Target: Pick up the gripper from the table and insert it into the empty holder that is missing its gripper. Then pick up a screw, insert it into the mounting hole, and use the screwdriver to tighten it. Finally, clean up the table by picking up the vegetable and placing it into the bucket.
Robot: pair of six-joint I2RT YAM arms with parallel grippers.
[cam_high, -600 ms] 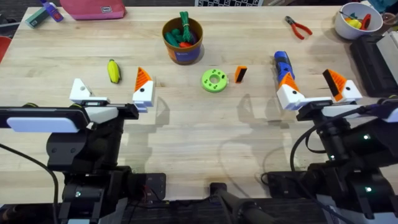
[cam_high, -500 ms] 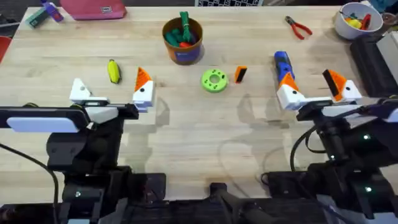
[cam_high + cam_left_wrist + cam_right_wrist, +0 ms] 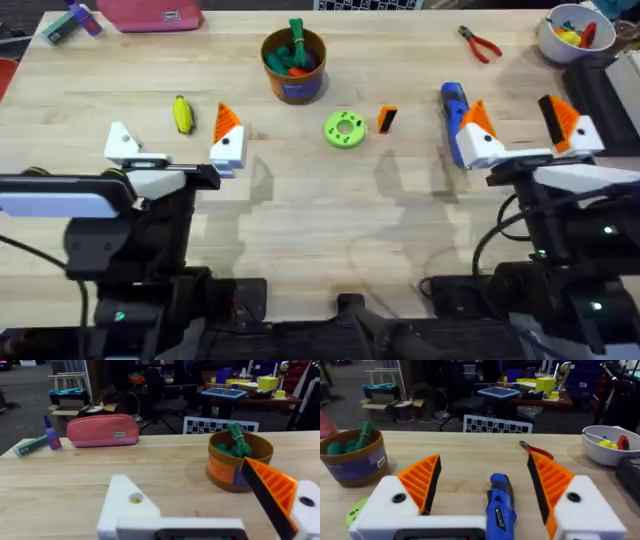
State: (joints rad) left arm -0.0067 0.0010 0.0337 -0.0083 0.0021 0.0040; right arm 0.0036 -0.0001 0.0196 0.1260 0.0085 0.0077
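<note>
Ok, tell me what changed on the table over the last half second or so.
The right claw moved forward and outward, open, now hovering with the screwdriver on the table below it. The left claw barely shifted, open and empty. The loose gripper, vegetable and bucket stayed where they were.

The table (image 3: 300, 220) is pale wood with a smooth matt top, the right gripper (image 3: 485, 487) has ribbed orange plastic pads (image 3: 422, 480) on smooth white plastic blocks, and the screwdriver (image 3: 499, 505) on the table below it is shiny blue plastic.
</note>
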